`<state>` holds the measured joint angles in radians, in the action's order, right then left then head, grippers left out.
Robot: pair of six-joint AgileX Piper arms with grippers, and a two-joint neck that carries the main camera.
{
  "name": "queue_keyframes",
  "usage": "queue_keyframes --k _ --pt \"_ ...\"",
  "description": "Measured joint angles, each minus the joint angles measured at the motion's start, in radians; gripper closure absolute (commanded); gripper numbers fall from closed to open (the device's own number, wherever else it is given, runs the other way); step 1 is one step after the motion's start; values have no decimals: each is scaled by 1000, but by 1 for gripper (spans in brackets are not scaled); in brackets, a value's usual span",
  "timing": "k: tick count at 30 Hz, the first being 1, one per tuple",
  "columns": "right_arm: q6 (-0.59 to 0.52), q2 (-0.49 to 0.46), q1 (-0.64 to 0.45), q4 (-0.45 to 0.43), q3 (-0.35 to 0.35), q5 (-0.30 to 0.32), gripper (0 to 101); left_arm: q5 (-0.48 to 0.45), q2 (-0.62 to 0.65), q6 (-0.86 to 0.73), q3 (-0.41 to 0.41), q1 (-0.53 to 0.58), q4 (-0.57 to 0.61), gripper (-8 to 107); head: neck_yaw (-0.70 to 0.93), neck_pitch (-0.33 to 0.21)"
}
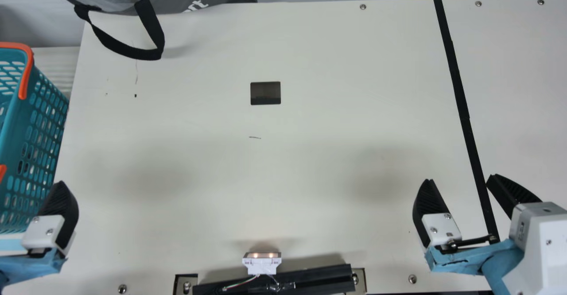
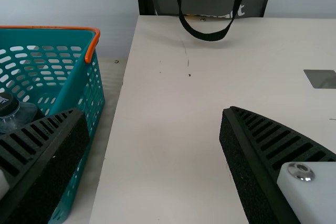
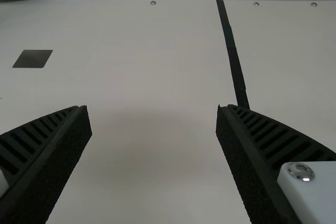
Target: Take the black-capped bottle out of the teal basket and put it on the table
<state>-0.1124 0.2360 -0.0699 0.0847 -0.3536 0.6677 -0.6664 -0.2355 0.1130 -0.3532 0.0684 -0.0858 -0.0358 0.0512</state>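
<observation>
Cream table [image 1: 310,166] lying flat, black strip [image 1: 458,91] running down its right, dark rectangle [image 1: 266,91] showing past its middle, black strap [image 1: 151,25] looping far left, white device [image 1: 261,265] sitting near

Robotics lab or workshop, one workstation: cream table [image 1: 310,175] with screw heads [image 1: 363,6] along its far edge; black strip [image 1: 459,91] laid across it; small wired unit [image 1: 262,266], two lights [image 1: 255,255] lit, beside a black bar [image 1: 310,279]; left robot arm [image 1: 31,266] and right robot arm [image 1: 538,246], one at either side.
</observation>
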Motion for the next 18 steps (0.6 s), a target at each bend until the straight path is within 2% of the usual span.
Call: queue_keyframes --k 18 --pt "0 0 0 0 0 0 10 -10 -33 20 -25 -37 -7 -8 0 0"
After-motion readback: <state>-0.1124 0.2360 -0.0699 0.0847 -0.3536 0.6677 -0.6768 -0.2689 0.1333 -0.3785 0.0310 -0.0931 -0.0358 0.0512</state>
